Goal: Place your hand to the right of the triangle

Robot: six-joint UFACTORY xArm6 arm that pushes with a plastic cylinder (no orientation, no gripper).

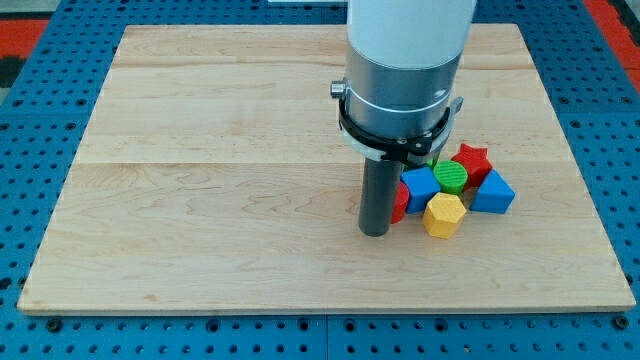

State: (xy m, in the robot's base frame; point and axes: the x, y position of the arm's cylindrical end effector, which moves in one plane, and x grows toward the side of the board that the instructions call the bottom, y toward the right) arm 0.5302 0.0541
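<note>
Plainly my tip (375, 231) rests on the worktop (200, 200) at the left edge of a tight cluster of blocks, touching a red block (400, 203); it is a bare rod, no end effector to open or close; the blue triangle (492, 193) sits at the cluster's right end, beside a red star (471, 158), green cylinder (451, 175), blue cube (421, 187) and yellow hexagon (444, 214); it looks light, rigid and easily nudged, so I judge it best left untouched, approaching the free board to its right.
</note>
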